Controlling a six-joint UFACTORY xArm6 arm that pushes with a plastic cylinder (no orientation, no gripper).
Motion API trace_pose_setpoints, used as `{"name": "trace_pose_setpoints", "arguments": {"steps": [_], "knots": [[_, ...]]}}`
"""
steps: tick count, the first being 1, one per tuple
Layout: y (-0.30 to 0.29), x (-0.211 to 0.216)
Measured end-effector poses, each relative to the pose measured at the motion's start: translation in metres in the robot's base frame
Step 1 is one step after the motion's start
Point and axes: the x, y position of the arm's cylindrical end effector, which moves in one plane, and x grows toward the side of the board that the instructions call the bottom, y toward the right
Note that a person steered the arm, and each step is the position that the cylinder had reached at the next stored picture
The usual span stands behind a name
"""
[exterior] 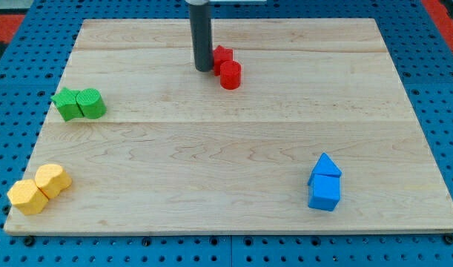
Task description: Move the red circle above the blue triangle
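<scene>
my tip (204, 70) beside red circle (230, 76), no writing

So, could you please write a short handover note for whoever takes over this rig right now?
My tip: on the board near the view's top, just to the view's left of the two red blocks, close to or touching them.
Red circle: near the top centre, touching the other red block behind it.
Blue triangle: lower right, touching the blue cube below it.
Done: nothing visible yet; the circle is far from the triangle.
Left: push the circle toward the view's right and down, stopping just above the triangle, probably without dragging the other red block along.
</scene>
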Motion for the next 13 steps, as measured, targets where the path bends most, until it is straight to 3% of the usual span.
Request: {"name": "trace_pose_setpoints", "arguments": {"steps": [1,2,3,4,5,6,7,8,10,11,12,13], "knots": [[0.049,0.037],[0.065,0.041],[0.047,0.012],[0.097,0.021],[0.15,0.082],[0.165,0.08],[0.21,0.049],[0.224,0.096],[0.176,0.125],[0.186,0.125],[0.159,0.099],[0.161,0.119]]}}
